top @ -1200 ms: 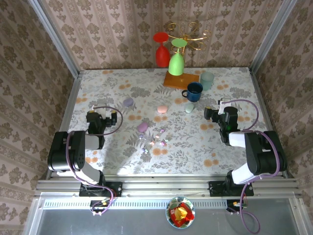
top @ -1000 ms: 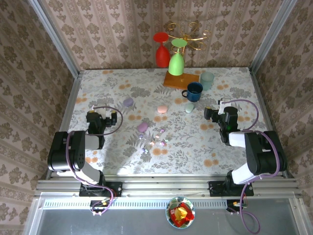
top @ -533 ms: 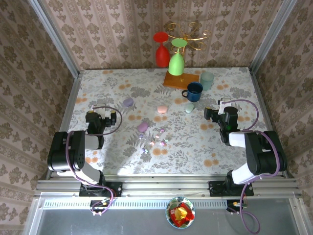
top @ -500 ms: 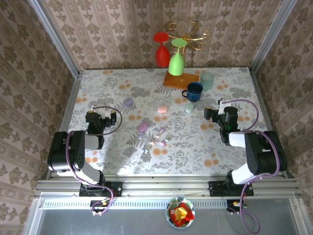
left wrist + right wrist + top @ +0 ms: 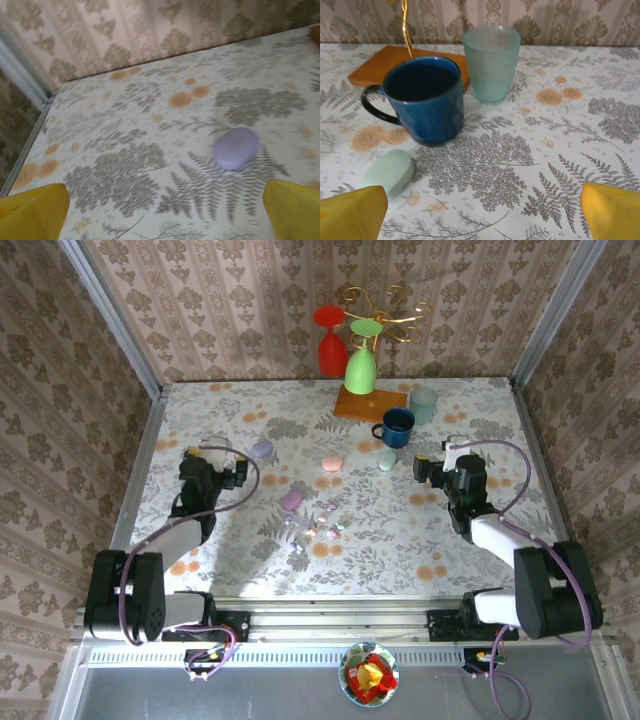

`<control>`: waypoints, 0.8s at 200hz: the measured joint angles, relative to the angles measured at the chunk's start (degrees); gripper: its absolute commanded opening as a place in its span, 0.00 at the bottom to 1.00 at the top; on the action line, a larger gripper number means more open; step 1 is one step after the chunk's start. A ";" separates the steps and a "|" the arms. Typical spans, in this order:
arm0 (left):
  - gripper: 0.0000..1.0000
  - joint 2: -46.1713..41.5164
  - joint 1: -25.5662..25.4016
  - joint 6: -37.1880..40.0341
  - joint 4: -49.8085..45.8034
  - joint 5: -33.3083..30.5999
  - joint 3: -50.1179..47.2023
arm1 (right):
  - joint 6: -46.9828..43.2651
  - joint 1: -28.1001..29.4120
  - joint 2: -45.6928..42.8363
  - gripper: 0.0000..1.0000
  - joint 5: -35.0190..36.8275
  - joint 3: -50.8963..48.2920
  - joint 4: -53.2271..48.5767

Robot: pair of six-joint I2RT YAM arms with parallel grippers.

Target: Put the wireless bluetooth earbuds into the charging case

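Left gripper (image 5: 160, 220) and right gripper (image 5: 482, 220) both stood wide open, holding and touching nothing. A purple case (image 5: 237, 148) lay ahead of the left one, a mint case (image 5: 390, 172) ahead of the right. The earbuds (image 5: 320, 525) lay loose mid-table between the arms, none seated (so the whole task apparently remained).

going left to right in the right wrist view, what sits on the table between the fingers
mint green charging case → blue mug → teal glass tumbler
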 measured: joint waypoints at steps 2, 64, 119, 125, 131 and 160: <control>1.00 -0.35 -0.59 0.31 -0.87 -0.11 0.46 | 0.07 0.20 -0.33 1.00 0.11 0.20 -0.42; 1.00 -0.31 -14.78 5.90 -28.28 -1.55 13.86 | 6.60 9.88 -7.37 1.00 -4.74 5.16 -15.26; 1.00 10.91 -20.65 4.79 -46.51 6.38 24.79 | 13.16 17.31 -6.47 1.00 -18.27 5.68 -18.86; 0.99 12.04 -20.70 4.37 -48.19 7.58 25.70 | 13.20 18.08 -6.03 1.00 -19.56 5.68 -18.84; 0.97 13.07 -20.70 4.04 -49.37 8.48 26.43 | 13.22 18.73 -5.60 1.00 -20.72 5.68 -18.86; 0.93 18.32 -20.72 2.38 -53.88 10.99 29.24 | 13.31 20.98 -2.45 1.00 -25.44 5.68 -18.88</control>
